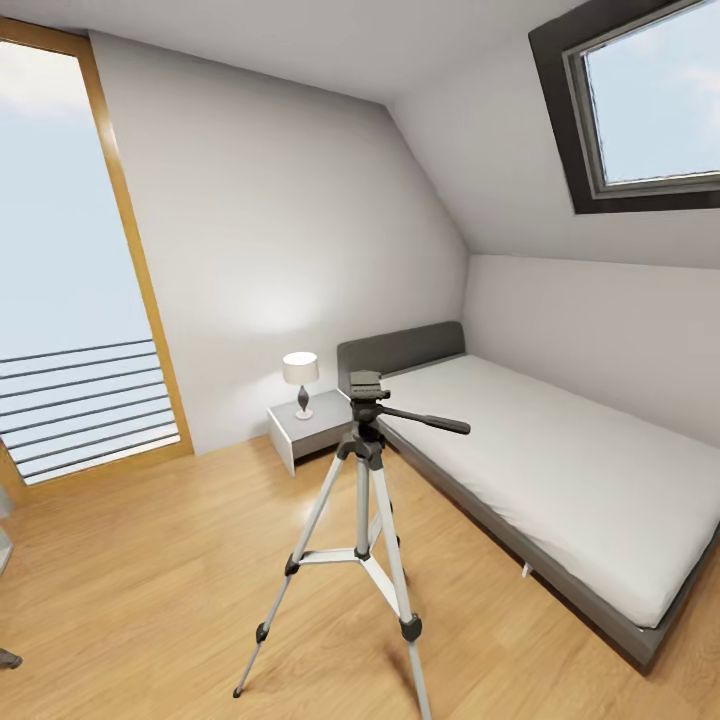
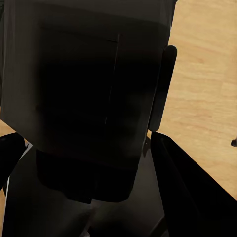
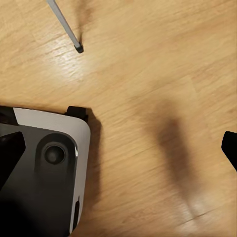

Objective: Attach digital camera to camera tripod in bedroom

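From my head camera I see the camera tripod [image 1: 365, 520] standing upright on the light wood floor [image 1: 150, 560] in the middle of the bedroom, its three silver legs spread, its black pan head [image 1: 366, 388] on top with the long handle [image 1: 425, 420] pointing toward the bed [image 1: 560, 470]; the bed lies just beyond and beside it, grey frame and white mattress running along the sloped wall under the dark-framed skylight [image 1: 640, 100]; a small grey nightstand [image 1: 305, 430] sits against the wall at the bed's head, with a white-shaded lamp [image 1: 300, 382] on it; a tall wood-framed window [image 1: 70, 270] with horizontal rails fills the far left wall; between me and the tripod there is open floor.

My left wrist camera looks at a large dark boxy shape [image 2: 84, 98] close to the lens, too dim for me to name; wood floor shows beside it; I cannot tell how that pincer stands.

My right wrist camera points down at the floor, where one tripod leg tip [image 3: 78, 48] touches the boards and a white-and-black corner of the robot base [image 3: 49, 163] shows; a dark finger [image 3: 230, 148] edges in at the side; I cannot tell that pincer's state either.
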Robot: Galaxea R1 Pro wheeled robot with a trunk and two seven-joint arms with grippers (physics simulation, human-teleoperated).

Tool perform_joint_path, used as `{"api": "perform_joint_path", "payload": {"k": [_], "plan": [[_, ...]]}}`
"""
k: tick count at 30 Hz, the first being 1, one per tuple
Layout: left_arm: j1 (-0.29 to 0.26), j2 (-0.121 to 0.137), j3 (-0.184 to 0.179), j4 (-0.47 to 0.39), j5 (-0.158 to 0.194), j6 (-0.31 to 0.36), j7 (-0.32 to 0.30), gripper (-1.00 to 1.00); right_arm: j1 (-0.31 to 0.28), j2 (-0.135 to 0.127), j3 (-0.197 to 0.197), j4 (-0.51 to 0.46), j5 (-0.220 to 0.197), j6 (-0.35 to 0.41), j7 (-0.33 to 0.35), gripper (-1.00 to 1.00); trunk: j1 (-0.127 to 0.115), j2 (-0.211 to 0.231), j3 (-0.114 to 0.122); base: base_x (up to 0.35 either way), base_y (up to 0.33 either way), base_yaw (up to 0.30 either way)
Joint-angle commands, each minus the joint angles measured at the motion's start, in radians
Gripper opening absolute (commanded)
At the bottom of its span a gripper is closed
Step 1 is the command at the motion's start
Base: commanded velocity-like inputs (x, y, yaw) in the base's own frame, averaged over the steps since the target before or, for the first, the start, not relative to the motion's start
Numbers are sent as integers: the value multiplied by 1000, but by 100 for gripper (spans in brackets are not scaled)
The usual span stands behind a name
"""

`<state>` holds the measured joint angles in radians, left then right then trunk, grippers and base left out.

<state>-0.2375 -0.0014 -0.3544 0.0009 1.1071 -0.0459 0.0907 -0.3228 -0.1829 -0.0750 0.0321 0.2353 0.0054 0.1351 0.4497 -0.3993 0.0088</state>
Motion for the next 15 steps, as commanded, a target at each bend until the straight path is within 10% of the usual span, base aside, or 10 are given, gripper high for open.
{"api": "perform_joint_path", "payload": {"k": [1,15], "plan": [[0,0,-9,0,5,-2,1,-100,-1,-1,-8,2,8,1,3,100,0,-1,0,0,0,0],[0,0,-8,1,6,-2,1,-100,-1,0,-8,2,9,2,7,100,0,-1,0,0,0,0]]}}
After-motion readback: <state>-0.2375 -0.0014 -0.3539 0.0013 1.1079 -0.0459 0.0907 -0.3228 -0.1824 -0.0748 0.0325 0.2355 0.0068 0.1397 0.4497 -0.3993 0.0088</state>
